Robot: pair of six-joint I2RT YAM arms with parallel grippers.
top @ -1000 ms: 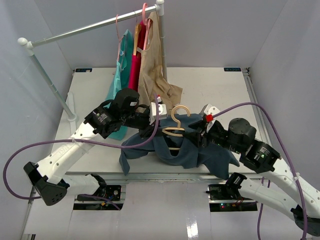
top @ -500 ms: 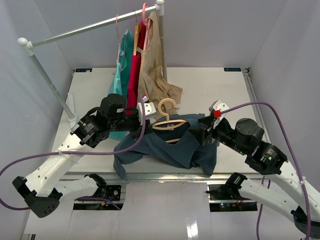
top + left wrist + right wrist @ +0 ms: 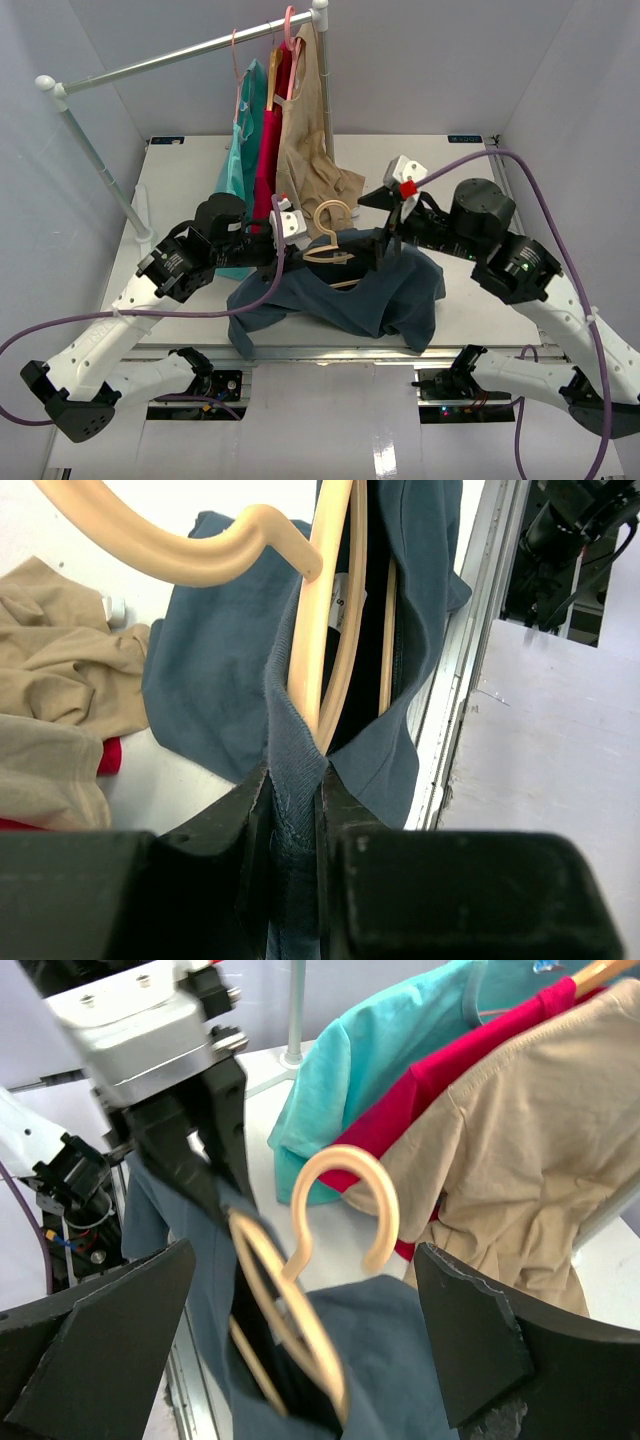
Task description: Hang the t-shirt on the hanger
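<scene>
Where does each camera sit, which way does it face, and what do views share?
Top external: above, behind the arms, facing down at the table; both arms show.
Left wrist: on the left arm, looking along the left gripper, shut on the t-shirt.
Right wrist: looks out through the open right gripper.
Shared: all show the hanger.

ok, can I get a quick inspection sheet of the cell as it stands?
Surface: white table, garment hems resting on it.
Job's things: blue t-shirt draped on the wooden hanger, which sits in its neck with the hook out.
Clutter: teal shirt, red shirt and beige shirt on the rail.
Grippers: left pincer shut on the t-shirt collar; right pincer open, holding nothing.
Cables: purple cables loop off both arms; the left one crosses the t-shirt.
Surroundings: plain walls; black electronics boxes below the table's front edge, small displays at its back corners.
</scene>
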